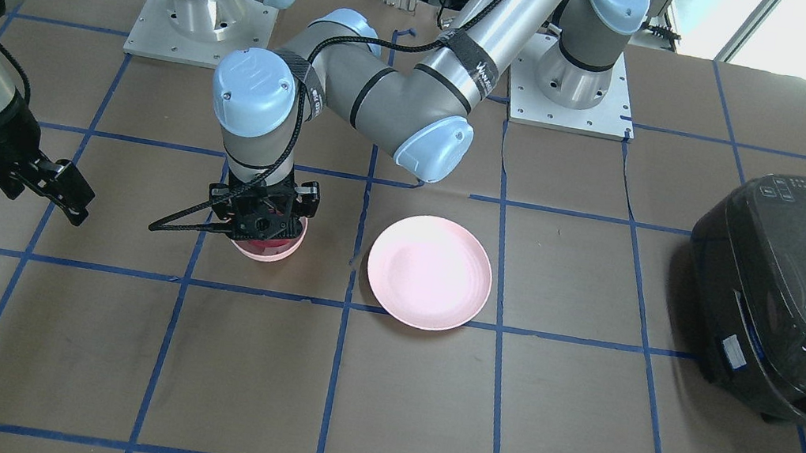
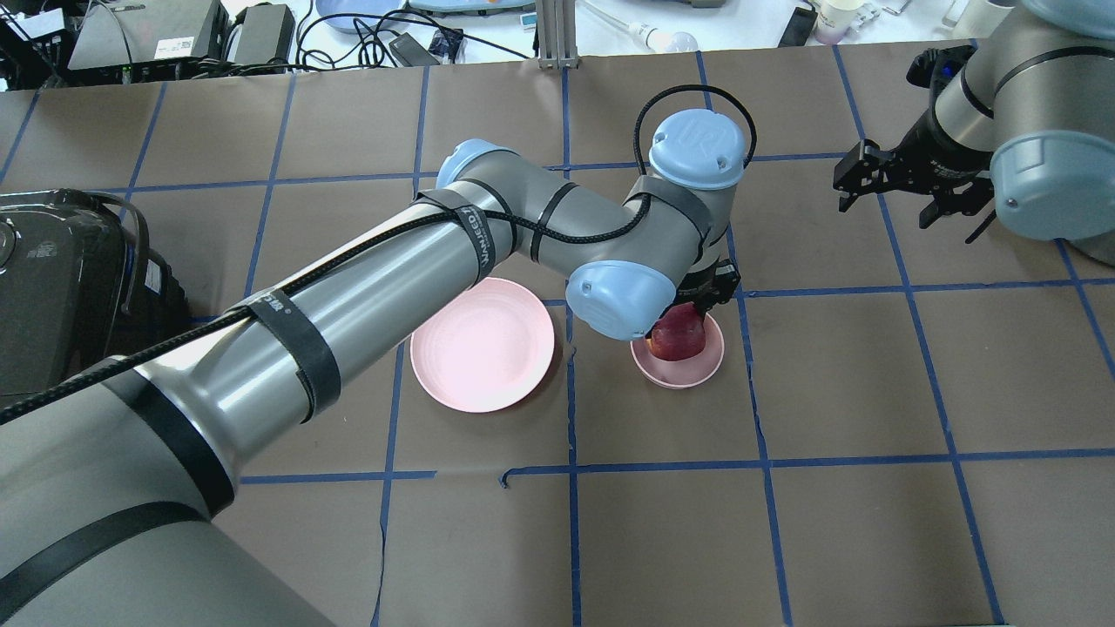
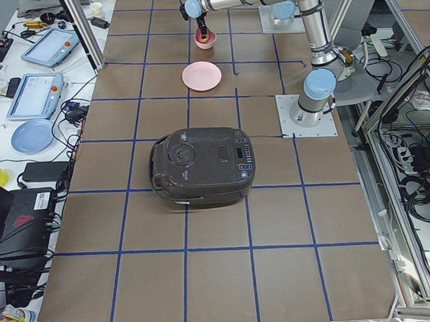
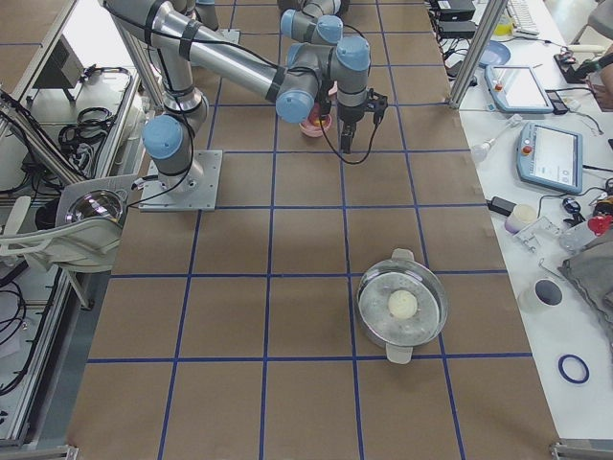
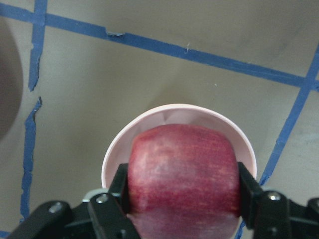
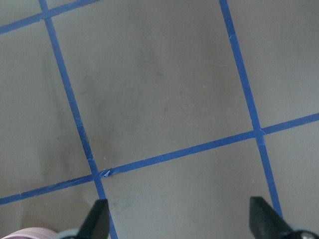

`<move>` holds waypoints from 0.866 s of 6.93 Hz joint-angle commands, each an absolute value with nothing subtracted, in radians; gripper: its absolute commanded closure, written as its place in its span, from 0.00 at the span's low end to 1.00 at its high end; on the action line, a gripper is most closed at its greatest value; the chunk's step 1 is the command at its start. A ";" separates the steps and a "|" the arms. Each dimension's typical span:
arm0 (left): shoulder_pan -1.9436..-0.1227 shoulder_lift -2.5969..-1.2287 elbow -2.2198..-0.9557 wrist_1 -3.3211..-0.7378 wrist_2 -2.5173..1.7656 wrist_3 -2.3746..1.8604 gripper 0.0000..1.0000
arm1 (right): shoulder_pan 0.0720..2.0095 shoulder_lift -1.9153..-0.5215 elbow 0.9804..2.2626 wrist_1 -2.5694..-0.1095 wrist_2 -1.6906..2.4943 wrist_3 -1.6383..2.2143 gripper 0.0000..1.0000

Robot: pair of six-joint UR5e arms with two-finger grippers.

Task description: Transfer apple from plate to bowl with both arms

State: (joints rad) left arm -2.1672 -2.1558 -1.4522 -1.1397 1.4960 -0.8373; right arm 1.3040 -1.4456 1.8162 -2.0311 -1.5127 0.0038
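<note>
The dark red apple [image 5: 182, 172] sits between the fingers of my left gripper [image 5: 182, 186], which is shut on it. It is held low inside the small pink bowl [image 5: 199, 115]. I cannot tell whether it touches the bowl's bottom. The overhead view shows the apple [image 2: 678, 340] in the bowl [image 2: 692, 373] under the left wrist. The wide pink plate [image 2: 482, 345] lies empty just left of the bowl, and also shows in the front view [image 1: 429, 271]. My right gripper [image 2: 884, 196] hangs open and empty above the table, far right of the bowl.
A dark rice cooker [image 1: 799, 302] stands on the table's left end, beyond the plate [image 2: 61, 279]. A metal pot [image 4: 402, 307] with a white-knobbed lid on it sits toward the right end. Blue tape lines grid the brown table [image 1: 377, 398].
</note>
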 commanded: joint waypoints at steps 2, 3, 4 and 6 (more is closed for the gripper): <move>-2.160 -2.123 -1.480 -1.132 1.494 -0.810 0.00 | 1.293 -1.469 1.816 -2.031 -1.538 0.006 0.00; -2.152 -2.108 -1.477 -1.143 1.499 -0.783 0.00 | 1.295 -1.474 1.819 -2.017 -1.577 0.005 0.00; -2.128 -2.082 -1.476 -1.146 1.503 -0.760 0.00 | 1.293 -1.480 1.809 -2.017 -1.607 0.003 0.00; -2.051 -1.999 -1.424 -1.323 1.515 -0.640 0.00 | 1.299 -1.541 1.772 -1.868 -1.601 0.005 0.00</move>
State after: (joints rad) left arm -2.0901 -2.0473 -1.4603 -1.2117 1.5078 -0.7131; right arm 1.2959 -1.5103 1.7973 -1.9457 -1.5990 0.0043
